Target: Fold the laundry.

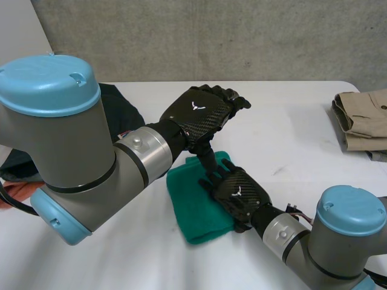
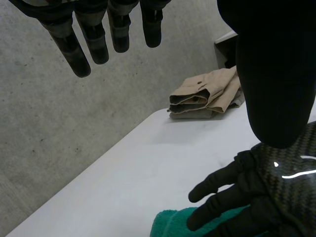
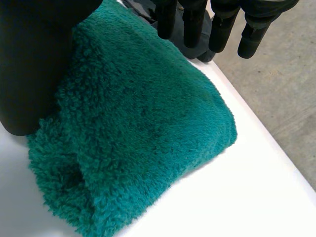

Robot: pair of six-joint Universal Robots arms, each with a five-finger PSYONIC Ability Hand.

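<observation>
A folded green towel [image 1: 193,205] lies on the white table [image 1: 290,133] in front of me. My right hand [image 1: 239,190] rests palm down on its near right part, fingers straight and open. In the right wrist view the fingers [image 3: 192,19] reach out over the thick towel [image 3: 148,123], with the thumb at its side. My left hand [image 1: 199,115] hangs above the towel's far end, open, its thumb pointing down toward the right hand. The left wrist view has its straight fingers [image 2: 81,49] in the air, with the right hand [image 2: 276,187] and the towel's edge [image 2: 170,222] below.
A stack of folded beige clothes [image 1: 363,118] sits at the table's far right edge, also visible in the left wrist view [image 2: 207,96]. A dark garment [image 1: 121,106] lies at the back left behind my left arm. Bare table stretches between the towel and the beige stack.
</observation>
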